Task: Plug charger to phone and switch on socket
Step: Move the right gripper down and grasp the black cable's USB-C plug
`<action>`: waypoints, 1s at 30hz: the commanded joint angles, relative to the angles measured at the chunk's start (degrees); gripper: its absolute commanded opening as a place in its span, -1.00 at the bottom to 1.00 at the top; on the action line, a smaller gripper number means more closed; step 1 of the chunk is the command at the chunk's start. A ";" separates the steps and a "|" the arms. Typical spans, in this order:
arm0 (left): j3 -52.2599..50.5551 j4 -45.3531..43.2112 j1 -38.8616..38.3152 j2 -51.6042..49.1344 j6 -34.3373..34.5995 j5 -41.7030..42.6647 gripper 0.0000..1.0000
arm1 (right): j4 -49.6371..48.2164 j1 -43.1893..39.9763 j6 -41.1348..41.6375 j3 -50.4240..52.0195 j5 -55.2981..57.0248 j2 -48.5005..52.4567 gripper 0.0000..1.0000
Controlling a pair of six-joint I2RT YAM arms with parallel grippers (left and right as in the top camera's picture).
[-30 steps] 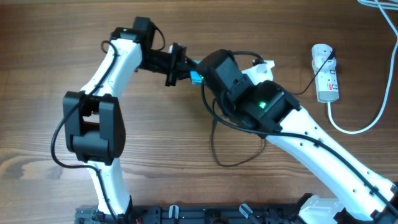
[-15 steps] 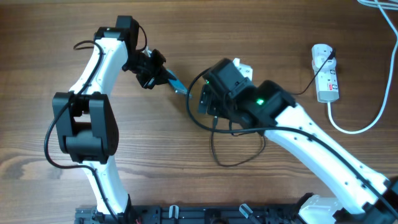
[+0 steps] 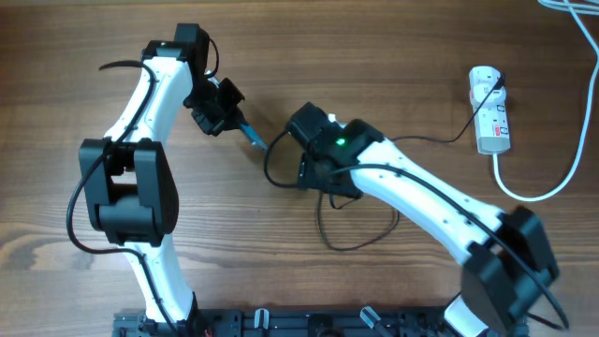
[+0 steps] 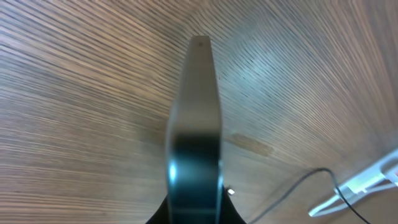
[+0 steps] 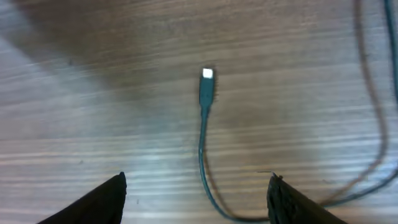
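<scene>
My left gripper [image 3: 232, 116] is shut on the phone [image 3: 251, 134], which juts out toward the right arm with its turquoise screen showing. In the left wrist view the phone [image 4: 196, 118] is edge-on between the jaws of the left gripper [image 4: 194, 214]. My right gripper [image 5: 198, 180] is open and empty above the table. The charger's metal-tipped connector [image 5: 207, 76] lies on the wood ahead of it, and its thin cable [image 5: 201, 155] runs back between the fingers. The cable [image 3: 356, 239] loops under the right arm toward the socket [image 3: 492, 117], where its black plug [image 3: 496, 84] sits.
The socket's thick white cord [image 3: 552, 187] curves along the right edge of the table. Another white cord [image 3: 566, 9] crosses the top right corner. Both arms meet over the table's upper middle.
The two grippers were together a second ago; the left one has pulled back left with the phone. The right wrist has come down, and its gripper now hangs over the loose connector.
</scene>
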State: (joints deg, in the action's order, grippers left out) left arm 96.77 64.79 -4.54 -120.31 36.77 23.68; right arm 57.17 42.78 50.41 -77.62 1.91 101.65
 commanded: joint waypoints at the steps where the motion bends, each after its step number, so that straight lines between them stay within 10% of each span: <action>1: 1.07 -0.04 -0.07 2.03 -0.24 -2.56 -0.92 | -2.12 -1.79 -1.22 0.31 -2.93 3.54 0.48; 10: 1.07 -0.46 -0.07 2.03 -0.24 -2.58 -0.92 | -5.33 -5.57 -4.24 0.48 -5.20 5.77 0.61; 14: 1.07 -0.48 -0.11 2.03 -0.26 -2.56 -0.92 | -7.34 -4.81 0.63 2.34 -2.82 5.95 0.15; 30: 1.07 -0.50 -0.11 2.03 -0.22 -2.54 -0.92 | -7.61 -4.70 0.59 2.56 -8.02 14.01 0.03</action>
State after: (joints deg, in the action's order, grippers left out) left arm 96.77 64.42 -4.54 -120.31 36.77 20.99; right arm 49.63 37.85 50.28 -75.37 -4.89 114.69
